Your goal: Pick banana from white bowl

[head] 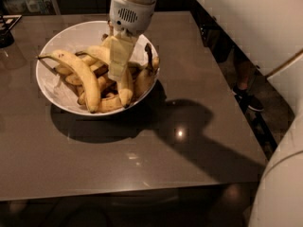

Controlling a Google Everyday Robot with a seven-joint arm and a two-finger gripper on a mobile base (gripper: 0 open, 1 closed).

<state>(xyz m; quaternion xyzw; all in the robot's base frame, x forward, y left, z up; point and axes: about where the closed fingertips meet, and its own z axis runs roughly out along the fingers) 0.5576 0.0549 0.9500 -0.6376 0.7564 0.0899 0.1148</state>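
Banana [126, 90]: thick, curved, in the white bowl [71, 32] among other bananas, its middle under the gripper [118, 70], whose hold you cannot tell. Expect it light, soft, easily bruised, smooth-skinned; take it gently across the thick middle.

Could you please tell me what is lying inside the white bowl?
A pile of bananas fills the white bowl. The pincer hangs over the pile's middle, covering part of the banana beneath; the bowl's bottom is mostly hidden.

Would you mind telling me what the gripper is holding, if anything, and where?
Cannot be told: the gripper sits over the banana's middle in the white bowl.
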